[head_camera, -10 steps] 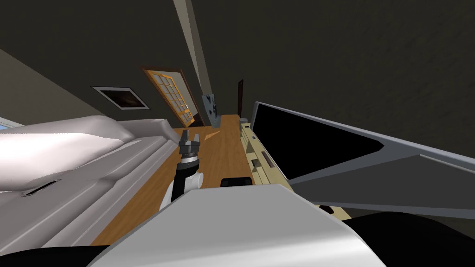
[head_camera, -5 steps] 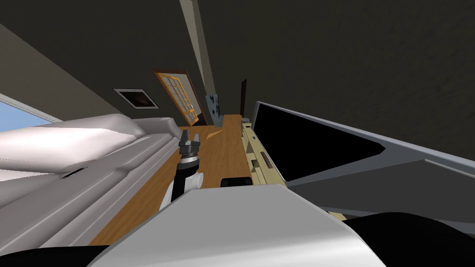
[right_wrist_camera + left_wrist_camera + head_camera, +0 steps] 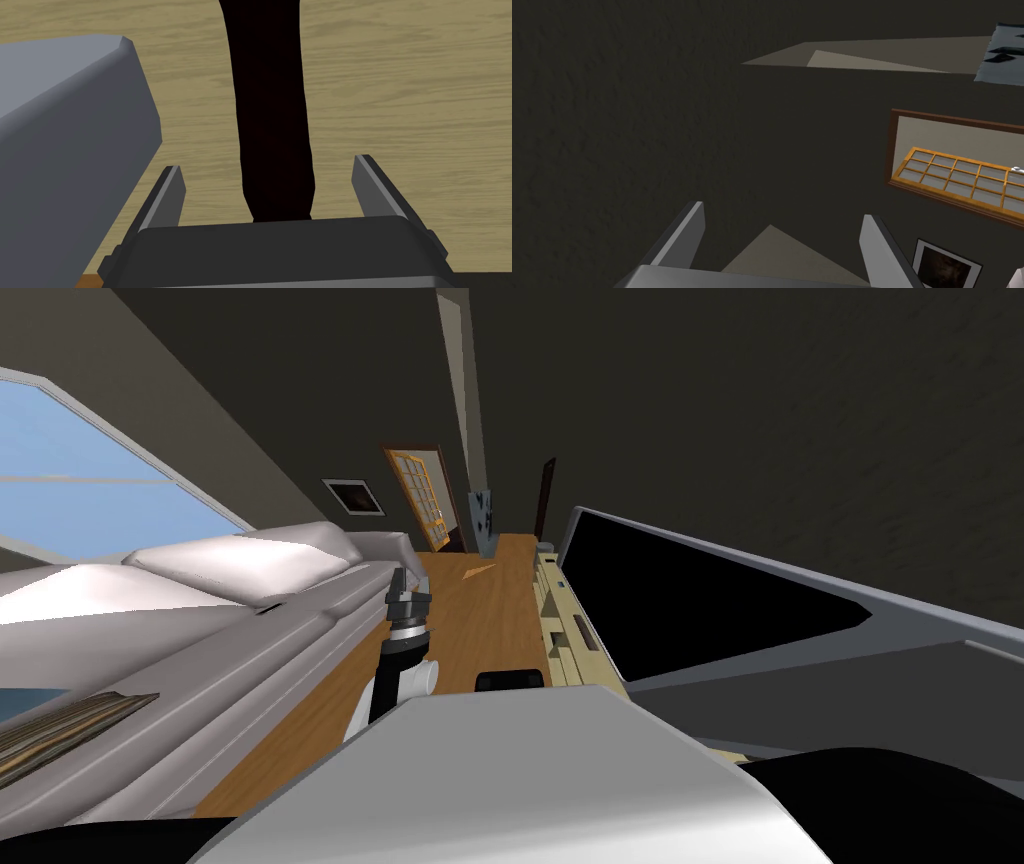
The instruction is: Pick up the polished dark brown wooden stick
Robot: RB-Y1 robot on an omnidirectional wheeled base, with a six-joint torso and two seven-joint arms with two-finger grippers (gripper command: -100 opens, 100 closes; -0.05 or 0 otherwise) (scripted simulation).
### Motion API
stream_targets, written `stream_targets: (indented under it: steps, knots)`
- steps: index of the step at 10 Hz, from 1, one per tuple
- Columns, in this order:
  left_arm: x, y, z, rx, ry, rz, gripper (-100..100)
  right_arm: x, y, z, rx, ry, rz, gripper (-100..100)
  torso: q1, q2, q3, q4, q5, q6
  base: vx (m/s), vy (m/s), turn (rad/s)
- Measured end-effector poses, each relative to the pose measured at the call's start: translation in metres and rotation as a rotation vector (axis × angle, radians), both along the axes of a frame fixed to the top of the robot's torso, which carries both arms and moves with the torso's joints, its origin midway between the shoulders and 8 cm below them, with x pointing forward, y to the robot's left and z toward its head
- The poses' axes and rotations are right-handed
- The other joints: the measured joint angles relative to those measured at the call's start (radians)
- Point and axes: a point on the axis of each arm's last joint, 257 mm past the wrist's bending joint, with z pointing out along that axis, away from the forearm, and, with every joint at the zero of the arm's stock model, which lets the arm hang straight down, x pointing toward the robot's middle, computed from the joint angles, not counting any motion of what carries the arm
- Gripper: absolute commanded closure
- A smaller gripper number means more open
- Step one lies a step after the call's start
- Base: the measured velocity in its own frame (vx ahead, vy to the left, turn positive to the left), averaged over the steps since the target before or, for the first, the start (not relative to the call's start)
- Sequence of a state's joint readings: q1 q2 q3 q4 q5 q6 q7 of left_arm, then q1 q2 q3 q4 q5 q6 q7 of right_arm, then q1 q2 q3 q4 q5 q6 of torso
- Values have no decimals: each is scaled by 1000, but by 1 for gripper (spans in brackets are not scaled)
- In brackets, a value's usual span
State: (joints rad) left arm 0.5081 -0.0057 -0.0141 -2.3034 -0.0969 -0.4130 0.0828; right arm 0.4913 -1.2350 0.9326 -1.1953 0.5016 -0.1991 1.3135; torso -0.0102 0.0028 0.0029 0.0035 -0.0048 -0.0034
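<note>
Stick: long, near-black, slightly curved

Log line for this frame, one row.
phase: pre-grasp | right gripper: open, straddling dark stick on light wood surface | left gripper: open, empty

The left arm rises just left of the head view's centre. It shows a white forearm with a dark strip along it, a ribbed grey wrist, and the dark box of the left gripper, which points toward the top of the frame. In its own wrist view, the two light grey fingers stand wide apart, with the jaws open and nothing held. The right gripper is also spread. Its blade-like fingers rise from the dark body about a third of the frame apart, and neither presses on anything.
</note>
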Motion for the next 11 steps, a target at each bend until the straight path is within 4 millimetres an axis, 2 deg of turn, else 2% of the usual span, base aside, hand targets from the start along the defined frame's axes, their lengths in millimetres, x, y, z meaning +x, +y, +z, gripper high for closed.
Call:
stream_targets:
  steps: [1,5,6,7,11]
  knots:
    - [0,0,0,0,0,0,0,0,0,0,0,0,-5,100,-2,-4,-2,-1,0,1,-12,3,-13]
    - [0,0,0,0,0,0,0,0,-1,0,0,0,-3,100,-4,-9,-5,-2,-2,2,-1,0,4]
    - [0,0,0,0,0,0,0,0,-1,0,-1,0,-3,0,-4,-9,-5,-2,-2,2,0,0,0]
    - [0,0,0,0,0,0,0,1,-1,0,-1,-1,-3,100,-4,-9,-5,-2,-2,2,60,-25,-199]
    - [0,0,0,0,1,1,0,0,4,9,4,3,73,100,-5,-20,-11,-4,-2,4,147,-35,-300]
